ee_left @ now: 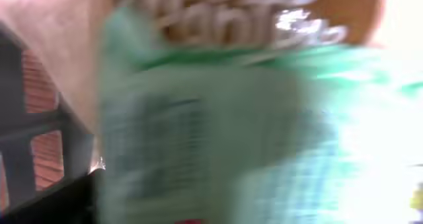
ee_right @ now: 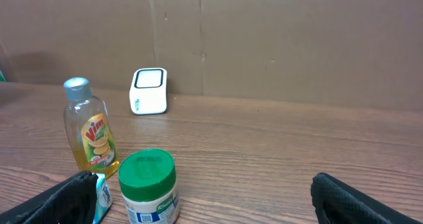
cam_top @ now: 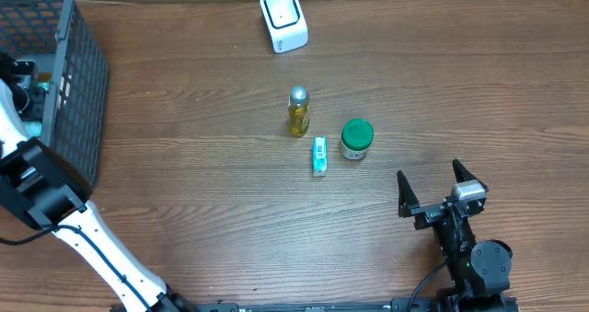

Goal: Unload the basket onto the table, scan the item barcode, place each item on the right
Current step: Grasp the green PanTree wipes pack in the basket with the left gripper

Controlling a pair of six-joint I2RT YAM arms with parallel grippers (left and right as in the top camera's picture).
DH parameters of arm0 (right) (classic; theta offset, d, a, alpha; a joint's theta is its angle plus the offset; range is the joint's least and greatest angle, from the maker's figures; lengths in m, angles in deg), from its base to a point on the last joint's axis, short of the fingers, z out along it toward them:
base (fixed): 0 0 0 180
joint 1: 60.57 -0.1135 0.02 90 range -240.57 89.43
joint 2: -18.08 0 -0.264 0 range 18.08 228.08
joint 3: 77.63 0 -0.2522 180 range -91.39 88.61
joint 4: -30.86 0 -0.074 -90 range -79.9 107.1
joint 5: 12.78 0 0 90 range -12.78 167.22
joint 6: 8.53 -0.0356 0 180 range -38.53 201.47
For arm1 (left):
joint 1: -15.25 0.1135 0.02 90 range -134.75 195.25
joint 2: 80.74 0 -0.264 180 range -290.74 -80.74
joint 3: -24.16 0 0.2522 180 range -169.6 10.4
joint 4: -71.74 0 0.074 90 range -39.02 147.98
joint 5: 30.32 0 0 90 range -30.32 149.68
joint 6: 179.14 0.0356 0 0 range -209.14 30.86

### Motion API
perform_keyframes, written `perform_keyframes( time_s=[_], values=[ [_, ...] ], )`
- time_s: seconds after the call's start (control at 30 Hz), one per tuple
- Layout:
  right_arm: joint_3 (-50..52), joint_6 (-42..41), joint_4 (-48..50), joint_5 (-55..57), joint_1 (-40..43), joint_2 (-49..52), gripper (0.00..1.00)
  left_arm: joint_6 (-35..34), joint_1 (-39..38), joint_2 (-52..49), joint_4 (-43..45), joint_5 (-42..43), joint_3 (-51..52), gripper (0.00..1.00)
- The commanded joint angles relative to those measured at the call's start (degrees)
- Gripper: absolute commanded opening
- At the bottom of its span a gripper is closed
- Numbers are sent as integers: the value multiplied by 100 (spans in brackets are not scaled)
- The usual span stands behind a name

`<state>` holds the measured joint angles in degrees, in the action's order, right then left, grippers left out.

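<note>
- Brown wood-grain tabletop (cam_top: pixel 212 211) runs the width of the bench, with a cardboard-coloured wall behind it.
- At its left end stands a dark mesh basket (cam_top: pixel 81 91), and the white-and-black left arm (cam_top: pixel 32 194) bends down into it.
- The thing to scan looks to be the green-and-white printed package (ee_left: pixel 218 118) in that basket. It fills the left wrist camera, very close and badly blurred.
- I cannot make out a barcode on it.
- Only one of the left gripper's fingers shows in its wrist view, so I cannot tell whether they stand spread or are bearing on the package.
- The small white rounded scanner box (cam_top: pixel 282 19) sits at the far edge, well apart from the basket.
- Mid-table stand a clear bottle of yellow liquid with a silver cap (cam_top: pixel 297 112), a squat white jar with a green lid (cam_top: pixel 356 139) and a slim teal-and-white tube (cam_top: pixel 319 156). None of them is touched.
- The right gripper (cam_top: pixel 430 179) hovers near the front edge, jaws spread wide and empty.
- My guess is that the package is light, thin-skinned and a bit slippery, and would dent or crumple under a hard squeeze.
- I'd take it gently across its narrow sides, leaving the printed faces bare for the scanner.
</note>
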<state>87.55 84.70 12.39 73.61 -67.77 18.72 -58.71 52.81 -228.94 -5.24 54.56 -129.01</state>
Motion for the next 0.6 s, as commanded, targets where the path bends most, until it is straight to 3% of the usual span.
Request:
perform_keyframes(
  time_s=[0.0, 0.13, 0.3, 0.57],
  values=[
    [61, 26, 24, 55, 20, -42, 100, -50, 24, -413, -94, 28, 101, 100],
    [61, 26, 24, 52, 20, -42, 100, -629, 24, -387, -188, 173, -433, 99],
    [61, 26, 24, 55, 20, -42, 100, -623, 24, -382, -566, 804, -1180, 100],
    [61, 26, 24, 55, 20, -42, 100, -181, 24, -396, -693, 787, -809, 100]
  ],
)
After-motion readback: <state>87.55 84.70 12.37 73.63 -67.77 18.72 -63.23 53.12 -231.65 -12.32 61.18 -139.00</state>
